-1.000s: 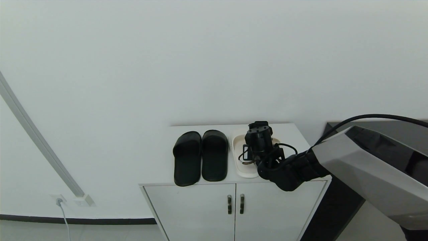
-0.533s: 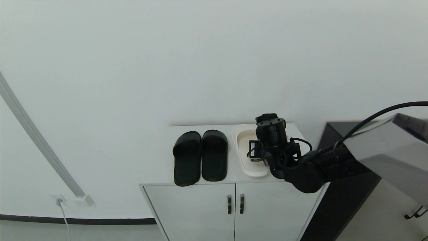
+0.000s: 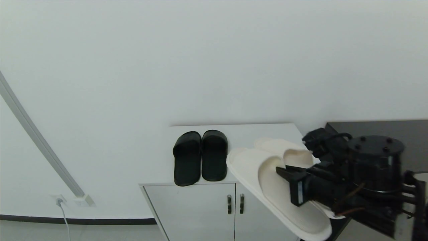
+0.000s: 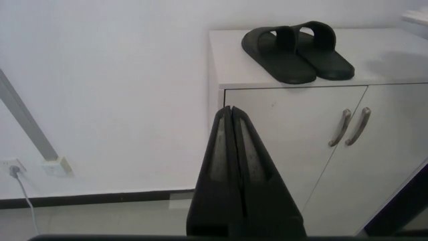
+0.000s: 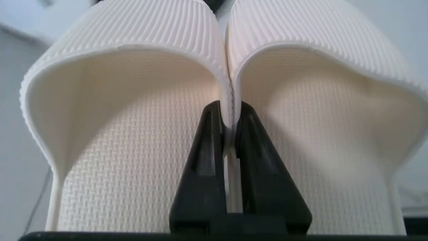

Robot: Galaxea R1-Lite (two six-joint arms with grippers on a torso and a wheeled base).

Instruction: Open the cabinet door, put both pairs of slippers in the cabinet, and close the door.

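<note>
The right arm is pulling back from the cabinet top toward the robot, and the white slippers (image 3: 254,167) are coming up with it. The right gripper (image 3: 284,172) is clamping the two uppers together where their inner edges meet, probably so that both come away in one grab. The pair is hanging off the cabinet's (image 3: 190,207) front right corner, tilted. Its long axis is running diagonally from that corner down toward the robot, with the toes pointing away from the wrist. The cabinet doors are closed, handles (image 3: 229,204) untouched, so the pair seems to be waiting for an opening. The left gripper (image 4: 229,110) is hanging shut and empty in front of the cabinet. The black slippers (image 3: 187,157) are lying side by side on top, toes to the wall.
</note>
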